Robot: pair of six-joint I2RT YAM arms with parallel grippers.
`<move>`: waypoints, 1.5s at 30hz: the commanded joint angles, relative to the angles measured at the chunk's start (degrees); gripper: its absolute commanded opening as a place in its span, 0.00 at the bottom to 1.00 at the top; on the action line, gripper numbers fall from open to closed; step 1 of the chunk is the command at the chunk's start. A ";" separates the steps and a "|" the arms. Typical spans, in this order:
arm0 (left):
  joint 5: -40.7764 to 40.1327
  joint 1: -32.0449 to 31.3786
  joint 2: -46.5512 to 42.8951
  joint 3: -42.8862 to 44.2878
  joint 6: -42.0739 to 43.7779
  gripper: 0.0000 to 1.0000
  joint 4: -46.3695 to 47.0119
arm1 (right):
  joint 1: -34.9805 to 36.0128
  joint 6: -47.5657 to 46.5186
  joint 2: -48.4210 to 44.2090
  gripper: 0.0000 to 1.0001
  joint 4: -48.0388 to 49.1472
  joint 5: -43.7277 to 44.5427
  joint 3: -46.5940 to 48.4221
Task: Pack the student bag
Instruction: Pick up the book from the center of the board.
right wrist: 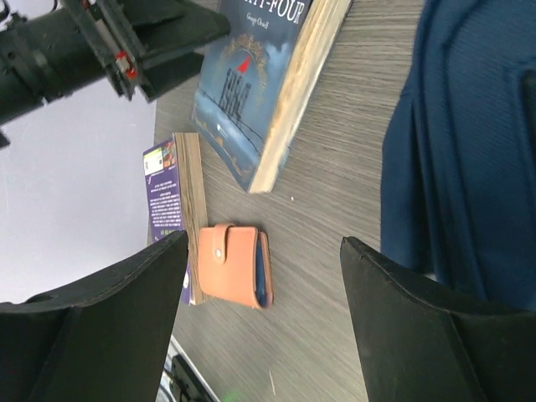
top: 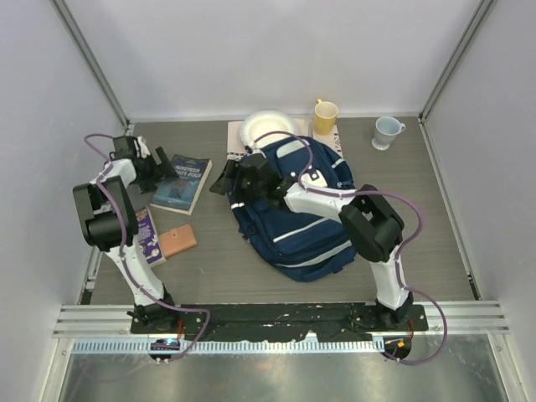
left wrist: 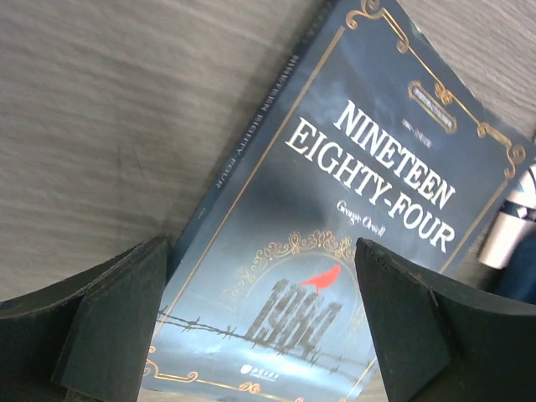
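Grey wood-grain tabletop (top: 218, 276), white walls (top: 276, 50). Student bag (top: 289, 243) at centre; book (top: 182, 184), orange wallet (top: 178, 241) left of frame. Left fingers (left wrist: 117, 327), right fingers (right wrist: 109, 318) wide apart, empty.

The student bag (top: 278, 224) is navy with white stripes, the novel (left wrist: 335, 239) dark blue and gold, the wallet (right wrist: 236, 265) orange.

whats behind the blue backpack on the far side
A white bowl peeks out past the backpack, resting on something flat and pale, with a yellow cup beside it. The backpack hides the bowl's near edge.
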 commanded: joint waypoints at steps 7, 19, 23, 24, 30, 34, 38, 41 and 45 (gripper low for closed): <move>4.70 0.12 -12.16 -15.99 -5.39 0.93 4.07 | 4.40 -1.62 12.19 0.79 -7.37 9.44 15.19; 5.93 0.12 -16.12 -20.57 -9.17 0.91 8.11 | 4.22 -7.77 24.15 0.80 -15.20 14.11 28.73; 6.01 0.12 -16.65 -21.36 -9.00 0.91 8.64 | 4.13 -8.12 26.87 0.79 -14.77 11.92 31.37; 6.10 0.12 -16.57 -21.54 -9.00 0.91 8.73 | 3.96 -8.12 28.10 0.78 -14.77 11.04 31.99; 6.55 -0.32 -17.53 -23.03 -9.35 0.87 9.78 | 3.87 -7.86 29.17 0.57 -13.36 8.31 34.19; 6.89 -0.41 -19.02 -24.44 -10.75 0.85 10.49 | 3.78 -8.74 28.11 0.45 -12.75 8.05 34.54; 6.80 -0.76 -21.04 -26.54 -12.16 0.81 11.97 | 3.78 -8.83 26.88 0.39 -12.13 6.64 34.46; 6.72 -1.11 -22.54 -28.92 -13.56 0.80 13.47 | 3.78 -8.74 26.27 0.45 -12.39 6.20 34.19; 6.80 -1.38 -24.91 -31.03 -14.18 0.79 14.53 | 3.87 -9.26 25.12 0.48 -12.83 3.65 33.40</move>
